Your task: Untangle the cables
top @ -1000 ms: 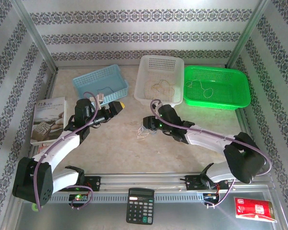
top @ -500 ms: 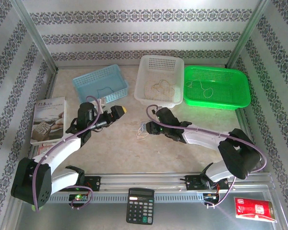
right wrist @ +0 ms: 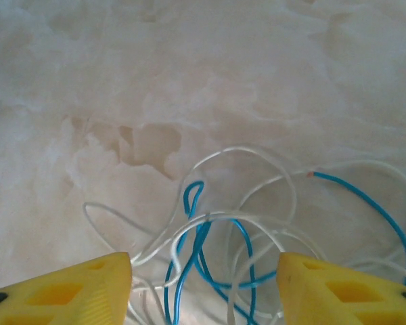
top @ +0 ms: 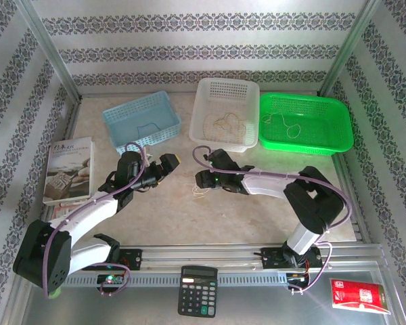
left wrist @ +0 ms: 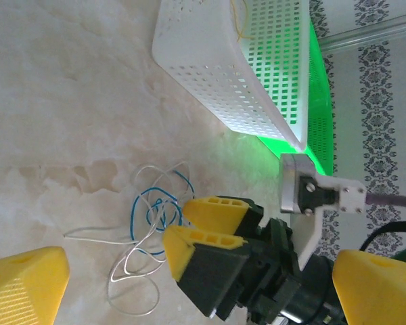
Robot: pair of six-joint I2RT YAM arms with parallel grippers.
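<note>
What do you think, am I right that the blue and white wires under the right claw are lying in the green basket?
No. The blue and white wires under the right claw are lying on the bare table, not in the green basket. The right wrist view shows it.

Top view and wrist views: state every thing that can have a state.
cables: tangled, loose on the table
left gripper: open
right gripper: open, fingers astride the cables
white basket: upright, holds yellowish wire
green basket: upright, holds whitish wire
blue basket: upright, holds thin wire
book: closed
</note>
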